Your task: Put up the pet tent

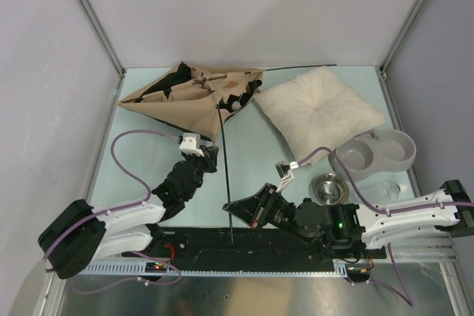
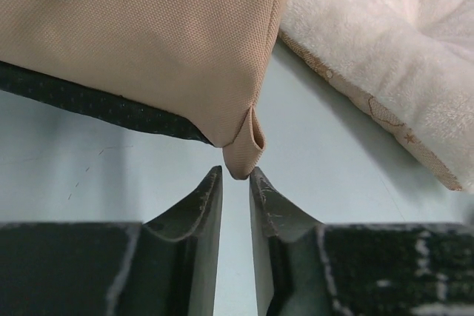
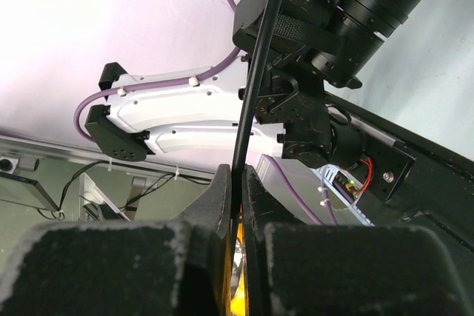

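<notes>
The pet tent [image 1: 189, 98] lies collapsed at the back left, tan canvas with a white pom-pom [image 1: 235, 106]. In the left wrist view its tan fabric [image 2: 148, 35] and dark floor edge [image 2: 89, 101] fill the top. My left gripper [image 1: 210, 155] is at the tent's near corner, and its fingertips [image 2: 235, 173] are closing at the tip of that corner sleeve [image 2: 248, 146]. A thin black pole [image 1: 224, 168] runs from the tent toward the near edge. My right gripper [image 1: 234, 209] is shut on this pole [image 3: 255, 72], which passes between its jaws [image 3: 237, 175].
A fluffy cream pillow [image 1: 318, 112] lies to the right of the tent and also shows in the left wrist view [image 2: 385, 57]. A grey double bowl stand [image 1: 378, 152], a metal bowl [image 1: 329, 188] and a clear bowl [image 1: 385, 190] sit at the right.
</notes>
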`<state>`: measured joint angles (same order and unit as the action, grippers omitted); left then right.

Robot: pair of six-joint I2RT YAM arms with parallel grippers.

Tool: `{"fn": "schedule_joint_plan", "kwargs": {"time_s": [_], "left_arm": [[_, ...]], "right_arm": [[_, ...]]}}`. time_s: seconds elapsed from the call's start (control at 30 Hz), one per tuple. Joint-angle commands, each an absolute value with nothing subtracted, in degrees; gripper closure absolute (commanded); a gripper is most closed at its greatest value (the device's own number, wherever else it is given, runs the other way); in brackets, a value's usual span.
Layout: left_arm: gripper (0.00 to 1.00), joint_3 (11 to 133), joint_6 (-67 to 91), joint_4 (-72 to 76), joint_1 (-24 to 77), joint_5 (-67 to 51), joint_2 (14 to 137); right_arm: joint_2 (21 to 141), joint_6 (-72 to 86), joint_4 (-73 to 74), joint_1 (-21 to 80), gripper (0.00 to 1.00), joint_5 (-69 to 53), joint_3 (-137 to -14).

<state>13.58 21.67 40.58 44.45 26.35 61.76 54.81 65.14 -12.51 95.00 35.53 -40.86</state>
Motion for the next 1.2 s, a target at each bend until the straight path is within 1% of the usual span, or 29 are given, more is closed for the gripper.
{"fn": "schedule_joint_plan", "kwargs": {"time_s": [0.0, 0.1, 0.23, 0.33, 0.53, 0.8, 0.93, 0.97, 1.0, 1.07, 1.17], "left_arm": [[0.77, 13.54, 21.68, 44.28, 44.00, 27.33, 61.03], [0.77, 13.67, 21.61, 44.42, 43.91, 27.33, 61.20], [0.69, 14.12, 21.33, 44.62, 43.87, 27.68, 61.53], [0.66, 14.75, 21.07, 44.71, 43.83, 27.85, 62.20], [0.64, 15.97, 20.88, 45.06, 43.73, 27.90, 64.25], [0.74, 16.68, 20.90, 45.84, 43.34, 27.70, 65.88], [0.86, 16.74, 20.84, 46.04, 43.25, 27.44, 65.57], [0.92, 16.76, 20.88, 46.05, 43.25, 27.39, 65.48], [0.96, 16.78, 20.85, 46.05, 43.29, 27.36, 65.44], [0.99, 16.76, 20.90, 46.05, 43.25, 27.47, 65.05], [1.00, 16.43, 20.66, 46.05, 43.30, 27.56, 64.26]], "right_arm": [[55.15, 64.33, -16.28, 94.56, 1.00, 37.97, -43.57], [55.28, 64.29, -16.40, 94.65, 1.00, 37.97, -43.59], [55.29, 64.33, -16.45, 94.73, 1.00, 38.12, -43.59], [55.25, 64.36, -16.54, 94.82, 1.00, 38.22, -43.59], [55.07, 64.35, -16.36, 95.03, 1.00, 38.43, -43.59], [54.80, 64.42, -15.81, 95.10, 1.00, 38.56, -43.59], [54.80, 64.67, -15.35, 95.10, 1.00, 38.73, -43.55], [54.82, 64.68, -15.32, 95.14, 1.00, 38.79, -43.57], [54.83, 64.73, -15.31, 95.16, 1.00, 38.82, -43.58], [54.97, 64.79, -15.27, 95.18, 1.00, 38.91, -43.53], [55.06, 64.96, -15.47, 95.16, 1.00, 39.04, -43.32]]}}
